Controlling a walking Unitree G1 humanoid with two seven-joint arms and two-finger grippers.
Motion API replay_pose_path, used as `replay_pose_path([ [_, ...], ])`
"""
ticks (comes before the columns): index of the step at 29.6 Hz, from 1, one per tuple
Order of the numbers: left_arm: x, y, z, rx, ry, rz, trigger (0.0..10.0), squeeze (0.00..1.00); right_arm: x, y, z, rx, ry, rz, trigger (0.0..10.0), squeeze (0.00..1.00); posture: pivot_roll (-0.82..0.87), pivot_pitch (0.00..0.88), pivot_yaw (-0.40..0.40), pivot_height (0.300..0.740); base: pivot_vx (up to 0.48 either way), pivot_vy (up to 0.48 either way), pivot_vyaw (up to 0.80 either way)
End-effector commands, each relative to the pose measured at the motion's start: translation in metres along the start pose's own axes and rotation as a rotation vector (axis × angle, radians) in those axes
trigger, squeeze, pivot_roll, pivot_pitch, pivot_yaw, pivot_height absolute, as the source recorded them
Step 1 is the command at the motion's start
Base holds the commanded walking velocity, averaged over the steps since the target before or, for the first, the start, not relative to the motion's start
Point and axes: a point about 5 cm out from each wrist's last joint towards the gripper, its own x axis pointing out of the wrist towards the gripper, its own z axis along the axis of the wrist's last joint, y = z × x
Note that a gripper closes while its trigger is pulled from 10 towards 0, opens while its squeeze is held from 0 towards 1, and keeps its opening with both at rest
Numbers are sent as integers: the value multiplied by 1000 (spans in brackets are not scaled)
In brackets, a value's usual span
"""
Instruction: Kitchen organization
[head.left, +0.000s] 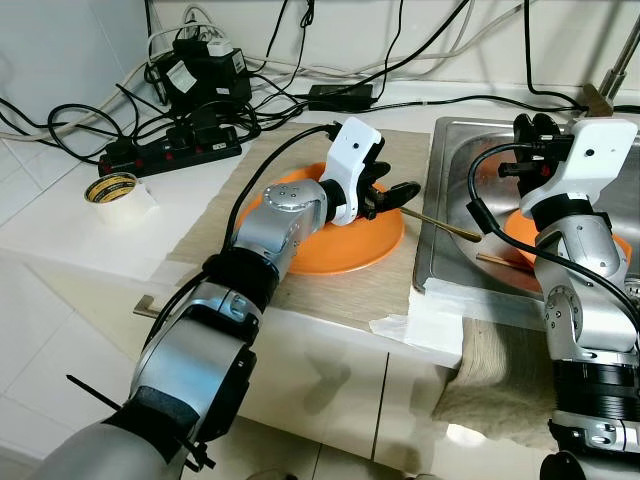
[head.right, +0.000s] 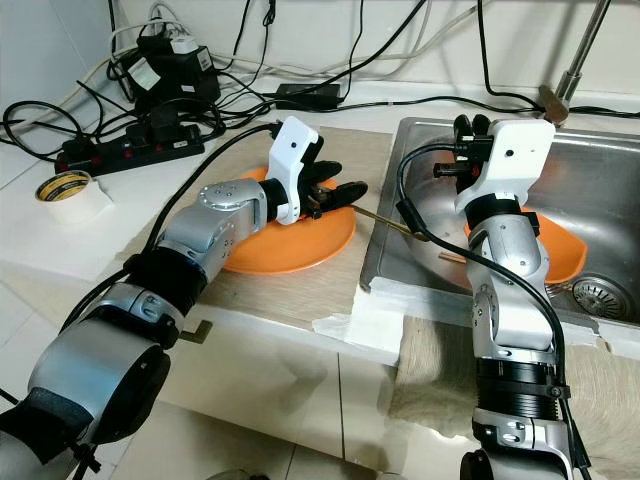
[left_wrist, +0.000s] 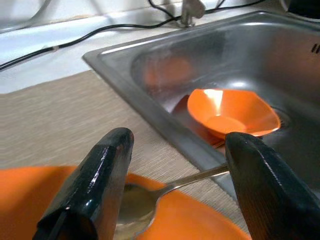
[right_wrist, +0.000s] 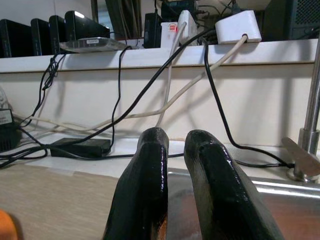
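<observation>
Near the frame's centre, the left gripper (head.left: 385, 195) hovers with fingers spread over the spoon (left_wrist: 150, 197) lying on the orange plate (head.left: 345, 245), so pinching it seems next, while the right gripper (head.left: 535, 130), fingers together, waits above the sink (head.left: 455, 160).

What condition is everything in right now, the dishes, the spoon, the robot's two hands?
Orange plate: flat on the mat, spoon bowl resting in it.
Spoon: lying loose, handle out over the sink edge.
Orange bowl: upright in the sink, empty.
Left gripper: fingers open, straddling the spoon.
Right gripper: fingers nearly together, holding nothing, raised over the sink.
</observation>
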Motion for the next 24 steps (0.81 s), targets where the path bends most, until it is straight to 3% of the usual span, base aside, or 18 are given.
replay_pose_path([
  [1,-2,8,4,26,7,37,10000,0,-1,3,4,2,-10,15,10000,0,-124,0,124,740,0,0,0],
  [24,-5,20,-13,19,107,132,10000,0,-2,2,2,-9,30,39,10000,0,-130,0,108,740,0,0,0],
])
